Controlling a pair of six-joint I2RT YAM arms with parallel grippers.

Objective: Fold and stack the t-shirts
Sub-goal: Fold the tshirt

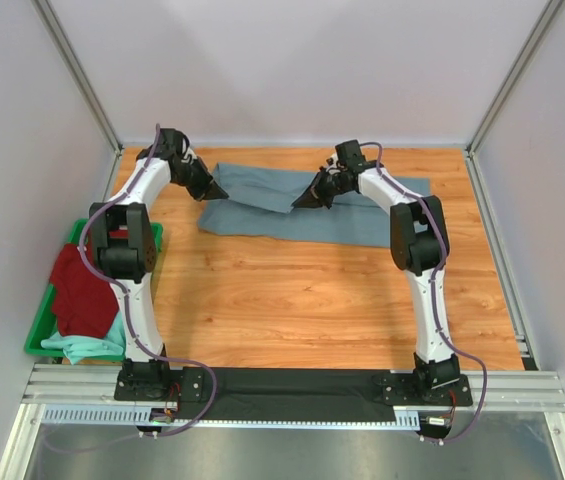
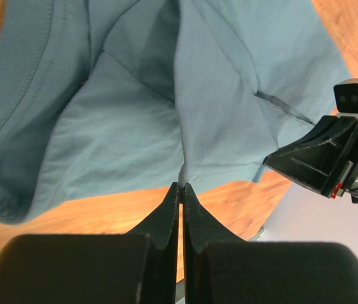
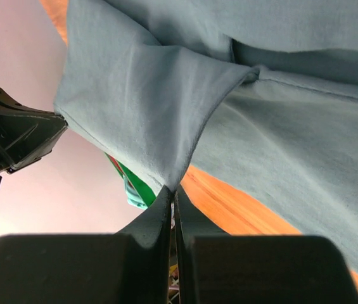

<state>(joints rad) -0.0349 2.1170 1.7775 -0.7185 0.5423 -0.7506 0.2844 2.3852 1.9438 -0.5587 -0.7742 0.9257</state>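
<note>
The left gripper (image 2: 182,187) and right gripper (image 3: 172,190) are each clamping a thin pinch of the grey tee (image 1: 262,222); uneven pulling is probably risking a slip.

Slate tee (image 1: 272,215) half-folded, edge raised.

Mint-green tee (image 1: 87,348) mostly beneath dark red tee (image 1: 82,290)

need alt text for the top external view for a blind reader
The left gripper and the right gripper each pinch a slate grey-blue t-shirt spread along the far side of a wooden table. To the left, a green bin holds a dark red t-shirt and a mint-green t-shirt.
</note>
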